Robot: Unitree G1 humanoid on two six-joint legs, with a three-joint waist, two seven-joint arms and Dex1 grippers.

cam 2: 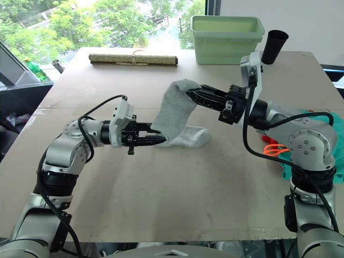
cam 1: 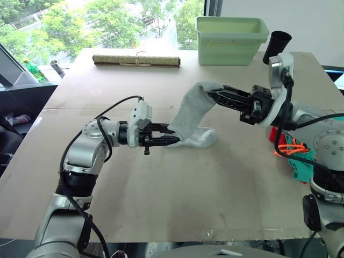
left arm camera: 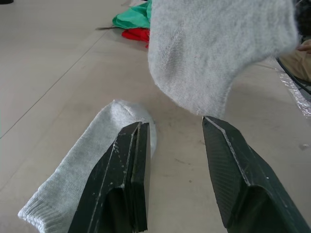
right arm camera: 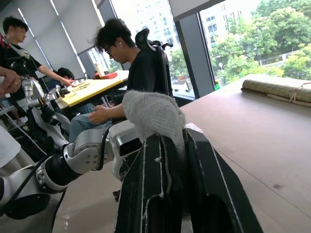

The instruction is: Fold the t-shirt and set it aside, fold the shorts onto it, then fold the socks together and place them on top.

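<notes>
Socks (cam 1: 198,138) near the table (cam 1: 161,188) middle, one flat, one lifted, pinched in the right gripper (cam 1: 215,95), left gripper (cam 1: 171,140) part open at the lifted sock's lower end, shorts (cam 1: 301,161) and t-shirt (left arm camera: 136,34) by the right edge.

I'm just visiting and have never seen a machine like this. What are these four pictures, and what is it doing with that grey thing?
It is a humanoid robot with two arms, each ending in a two-fingered black claw. The two wide pictures come from cameras in its head, looking down over a brown table. The other two come from small cameras on its wrists, looking along each claw's fingers.

The right claw is shut on one grey sock, lifting it so it hangs down. The left claw is part open at the lower end of that sock; the second sock lies flat on the table.

Near the robot's right side lie the teal shorts on a red t-shirt. At the far edge are a green tub, a rolled mat and a black cup.
</notes>
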